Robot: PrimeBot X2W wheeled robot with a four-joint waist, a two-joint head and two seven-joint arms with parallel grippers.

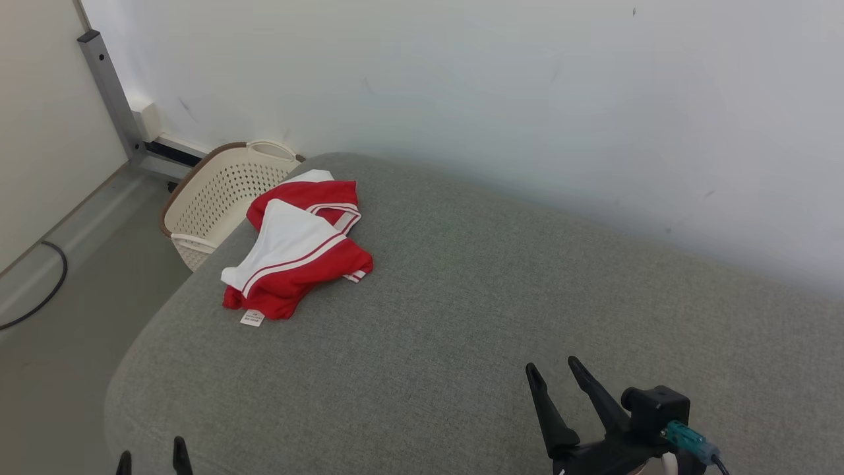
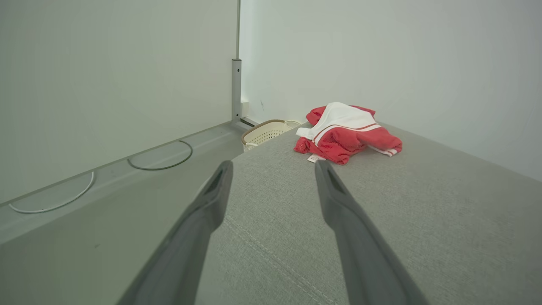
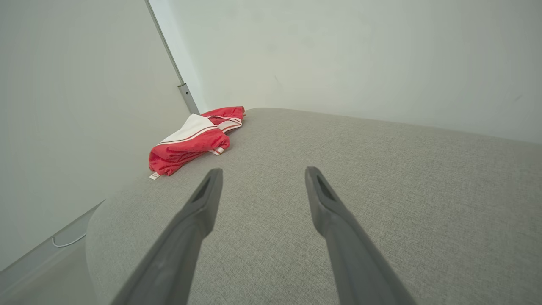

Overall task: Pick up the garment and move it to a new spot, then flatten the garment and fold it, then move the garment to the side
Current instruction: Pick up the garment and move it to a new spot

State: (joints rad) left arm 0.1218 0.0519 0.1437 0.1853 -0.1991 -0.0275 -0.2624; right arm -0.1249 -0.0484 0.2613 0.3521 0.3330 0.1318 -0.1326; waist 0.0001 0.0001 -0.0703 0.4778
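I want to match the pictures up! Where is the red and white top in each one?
Head view: garment left of centre, near the basket.
Left wrist view: garment upper middle, slightly right.
Right wrist view: garment upper left.
Shared landmark: the grey metal post at the wall corner, beyond the garment.

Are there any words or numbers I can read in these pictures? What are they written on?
small white care tag, at the near edge of the crumpled red and white fabric garment: tiny dark print, too small and blurred to read.
Nothing else carries readable words, numbers or signs.
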